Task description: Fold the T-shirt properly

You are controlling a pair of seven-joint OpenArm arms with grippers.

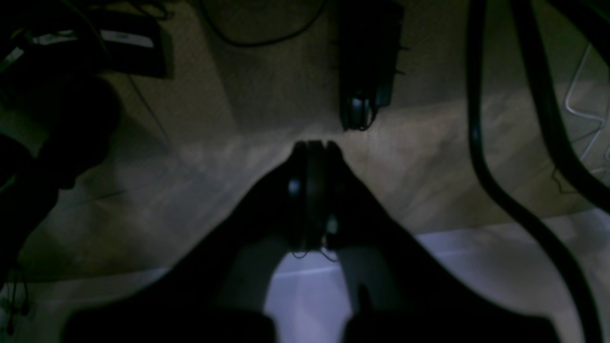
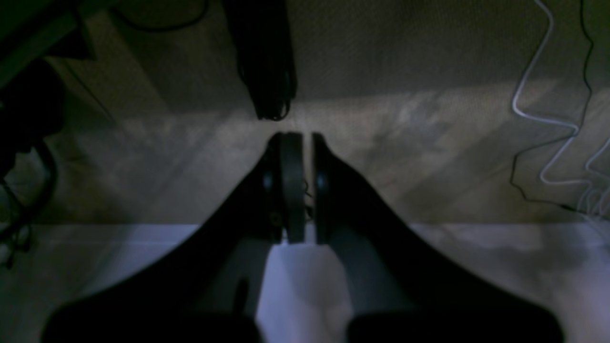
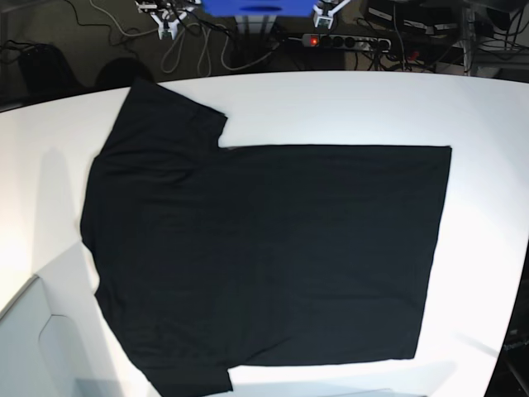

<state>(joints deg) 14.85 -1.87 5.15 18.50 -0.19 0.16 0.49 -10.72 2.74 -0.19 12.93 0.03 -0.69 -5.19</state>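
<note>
White and broad, the table (image 3: 331,103) filled most of the base view, its far edge curving past a dark floor strewn with cables. On it lay the T-shirt (image 3: 273,256) — black, plain side up, spread flat and unfolded. Its collar end and both short sleeves lay toward the left of that view, one sleeve toward the table's far edge and the other at the near edge; the straight hem ran down the right side. No part of it was lifted or doubled over, and the right hand's fingers showed at the top edge of the base view.

Behind the table stood a blue box (image 3: 256,7), with a power strip (image 3: 345,40) showing a red light beside it.

Both wrist views were dim and looked past the table's pale edge toward the carpeted floor. The left hand (image 1: 312,147) had its two dark fingers pressed together with nothing between them. The right hand (image 2: 300,140) was likewise closed on nothing — only a thin sliver of light showed between its fingertips. A white coiled cable (image 2: 548,119) lay on the floor at the right of the right wrist view.
</note>
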